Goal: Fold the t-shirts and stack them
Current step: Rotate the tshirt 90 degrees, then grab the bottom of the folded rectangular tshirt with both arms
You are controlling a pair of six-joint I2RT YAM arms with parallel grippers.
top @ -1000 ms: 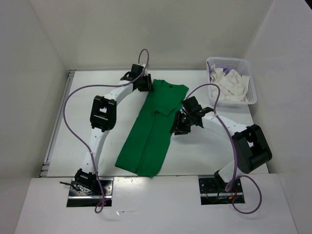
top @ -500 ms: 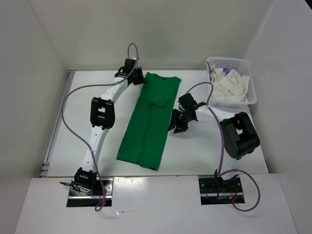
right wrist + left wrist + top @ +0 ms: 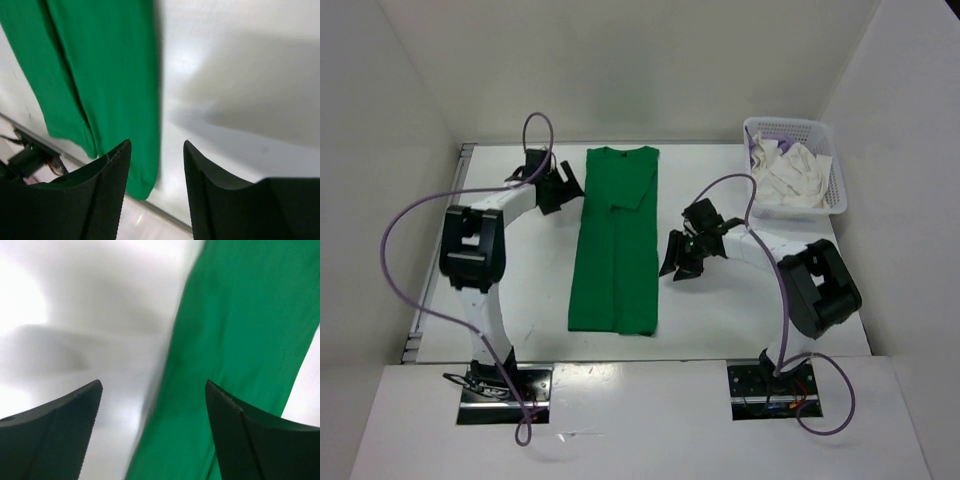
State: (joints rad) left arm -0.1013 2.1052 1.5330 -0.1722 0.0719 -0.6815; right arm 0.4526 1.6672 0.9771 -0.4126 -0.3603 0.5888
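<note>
Matt green cloth t-shirt (image 3: 615,240), smooth and faintly glossy white table (image 3: 740,310), white plastic lattice basket (image 3: 839,175), and matt black, finely textured right gripper fingers (image 3: 107,200).

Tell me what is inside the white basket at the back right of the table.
Crumpled white cloth fills most of the basket, with a bit of purple cloth showing at its far left corner. Anything underneath is covered.

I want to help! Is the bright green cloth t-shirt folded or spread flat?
Partly folded: the bright green cloth t-shirt lies as a long narrow strip, sides folded inward.
</note>
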